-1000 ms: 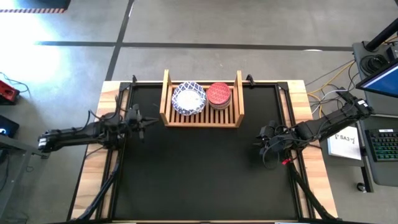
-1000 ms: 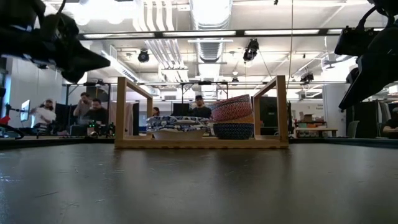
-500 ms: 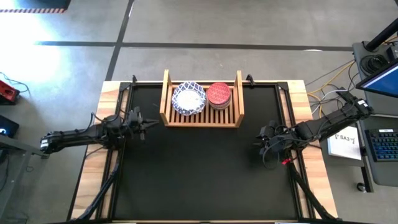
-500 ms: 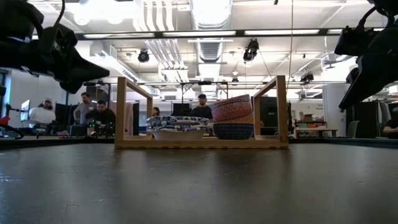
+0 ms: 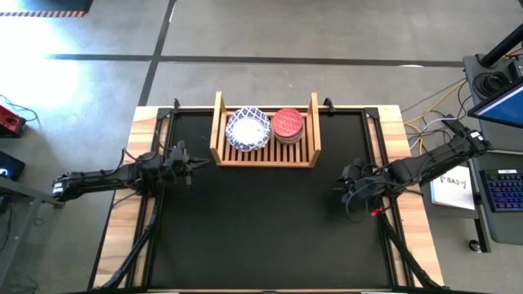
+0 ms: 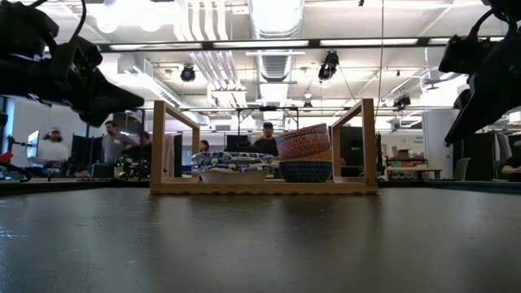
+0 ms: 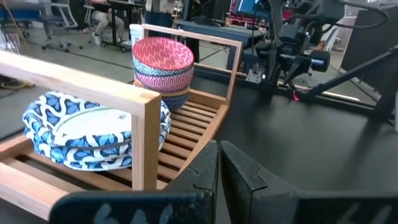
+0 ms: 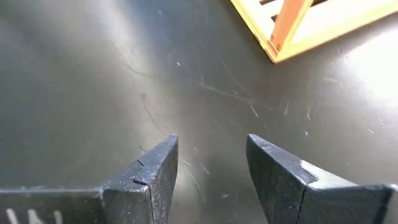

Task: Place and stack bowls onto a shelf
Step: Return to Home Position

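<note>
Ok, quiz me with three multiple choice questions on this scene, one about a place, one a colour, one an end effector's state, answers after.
1. In the high view, which half of the light wooden slatted shelf holds the stack of white bowls with blue patterned rims? A left; B right; C neither.
2. What colour is the top bowl of the stack of smaller round bowls? A yellow; B red; C grey.
3. The right end effector is: A shut on a bowl; B open, empty; C shut, empty.
Answers: 1 A, it sits by the left board. 2 B, red pattern shows. 3 B, wrist view shows a wide empty gap.
</note>
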Available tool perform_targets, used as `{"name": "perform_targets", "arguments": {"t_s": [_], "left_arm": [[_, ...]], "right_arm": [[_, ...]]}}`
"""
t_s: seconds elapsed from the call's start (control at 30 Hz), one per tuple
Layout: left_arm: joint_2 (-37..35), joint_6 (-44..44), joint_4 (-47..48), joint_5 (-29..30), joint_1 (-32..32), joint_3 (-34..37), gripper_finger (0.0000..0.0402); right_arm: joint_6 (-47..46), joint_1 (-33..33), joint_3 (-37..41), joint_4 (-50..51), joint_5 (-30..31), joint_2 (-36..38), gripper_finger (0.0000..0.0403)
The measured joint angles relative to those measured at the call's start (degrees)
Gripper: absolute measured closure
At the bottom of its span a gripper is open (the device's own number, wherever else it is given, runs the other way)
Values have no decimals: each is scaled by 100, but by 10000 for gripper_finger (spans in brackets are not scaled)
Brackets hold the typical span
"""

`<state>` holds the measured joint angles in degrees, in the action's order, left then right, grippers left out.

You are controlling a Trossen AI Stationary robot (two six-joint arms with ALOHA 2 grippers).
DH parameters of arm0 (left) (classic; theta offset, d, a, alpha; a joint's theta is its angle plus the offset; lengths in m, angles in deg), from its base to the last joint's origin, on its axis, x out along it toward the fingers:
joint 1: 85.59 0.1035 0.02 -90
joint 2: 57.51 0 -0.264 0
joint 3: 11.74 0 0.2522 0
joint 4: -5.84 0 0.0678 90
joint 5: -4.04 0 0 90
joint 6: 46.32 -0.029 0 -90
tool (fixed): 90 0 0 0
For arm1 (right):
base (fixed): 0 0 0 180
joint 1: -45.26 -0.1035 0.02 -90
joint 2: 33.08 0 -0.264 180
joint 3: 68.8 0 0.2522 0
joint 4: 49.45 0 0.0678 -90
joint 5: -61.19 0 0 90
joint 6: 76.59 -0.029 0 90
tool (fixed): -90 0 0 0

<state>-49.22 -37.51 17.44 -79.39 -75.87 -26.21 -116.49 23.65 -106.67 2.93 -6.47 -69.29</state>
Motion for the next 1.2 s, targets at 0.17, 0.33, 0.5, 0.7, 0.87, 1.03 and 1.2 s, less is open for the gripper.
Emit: {"name": "perform_targets", "arguments": {"t_s": [0.17, 0.33, 0.5, 0.7, 0.87, 1.03, 1.2], "left_arm": [[93, 246, -15, -4, 0, 11, 402], [109, 114, -15, -4, 0, 11, 402], [112, 95, -13, -4, 0, 11, 402], [150, 93, -11, -6, 0, 13, 402], [154, 95, -8, -7, 0, 13, 402], [154, 126, -8, -7, 0, 15, 402], [154, 128, -6, -9, 0, 15, 402]], "right_arm": [[0, 3, 13, -77, -2, 434, 225], [0, 26, 185, -83, 1, 1026, 225], [0, 26, 603, -284, 9, 1629, 225], [0, 26, 1085, -294, 14, 2236, 225], [-1, 26, 1316, -296, 10, 2659, 225], [0, 26, 1328, -336, -6, 2940, 225], [0, 26, 1331, -318, -5, 3150, 225]]}}
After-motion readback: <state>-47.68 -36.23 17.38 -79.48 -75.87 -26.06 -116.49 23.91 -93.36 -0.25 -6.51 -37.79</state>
